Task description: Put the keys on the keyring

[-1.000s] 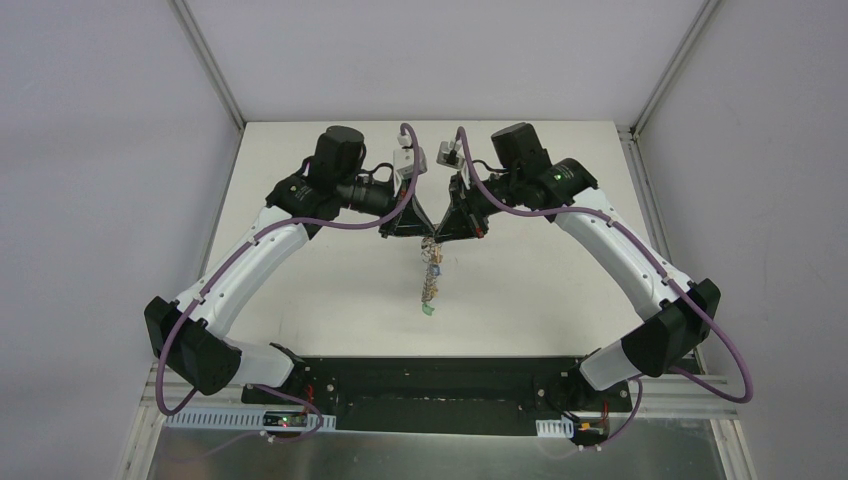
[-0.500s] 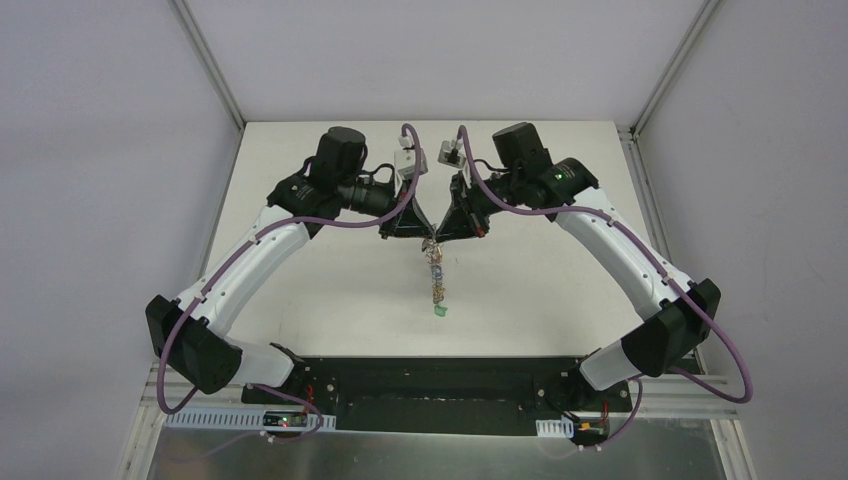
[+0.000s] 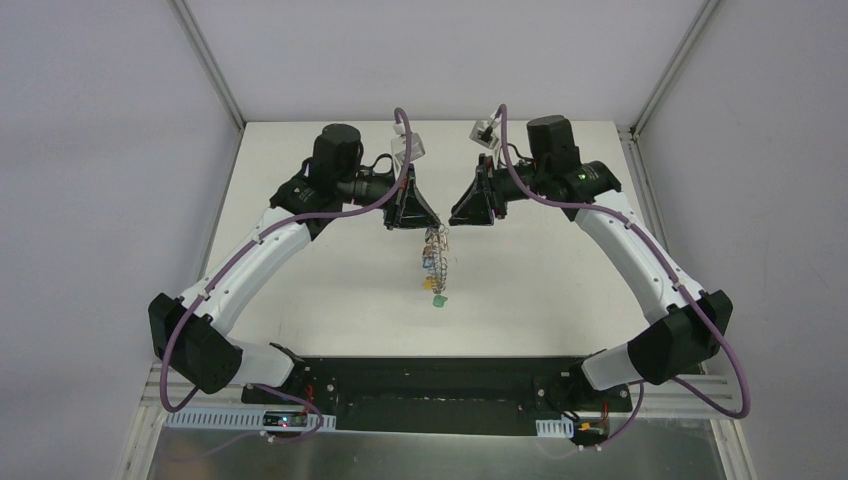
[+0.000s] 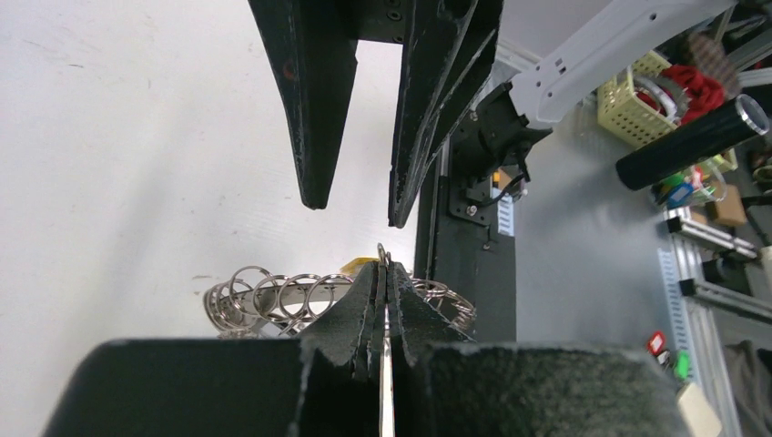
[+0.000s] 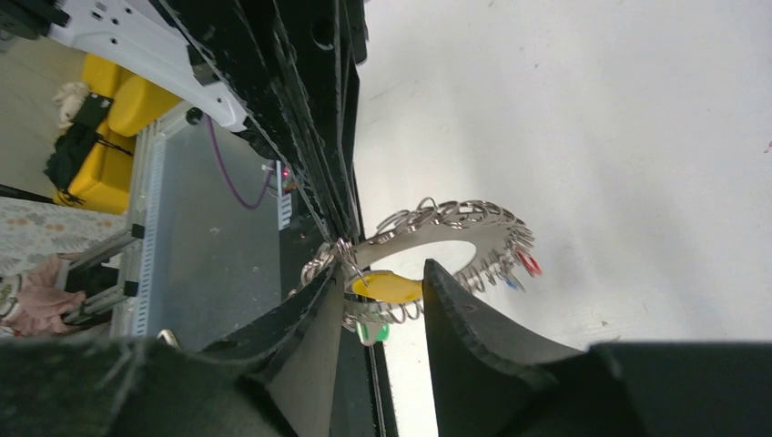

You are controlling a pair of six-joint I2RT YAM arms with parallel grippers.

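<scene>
The keyring [image 3: 435, 260] is a flat grey ring fringed with wire loops and tiny keys. It hangs edge-on above the table from my left gripper [image 3: 426, 224], which is shut on its rim [image 4: 384, 269]. Loops [image 4: 273, 296] show on both sides of the fingers. My right gripper [image 3: 456, 214] is open and stands just right of the ring, apart from it. In the right wrist view the ring [image 5: 455, 235] lies beyond the open right gripper [image 5: 387, 282]. A yellow key head [image 5: 387, 287] shows between the fingers, ungripped. Green [image 5: 373, 332], red [image 5: 531, 264] and blue [image 5: 514, 282] heads hang from the rim.
The white table [image 3: 330, 270] is bounded by a black base rail [image 3: 430, 385] at the near edge and metal frame posts at the back corners. In the left wrist view the right gripper's open fingers [image 4: 314, 137] stand close in front of my left fingertips.
</scene>
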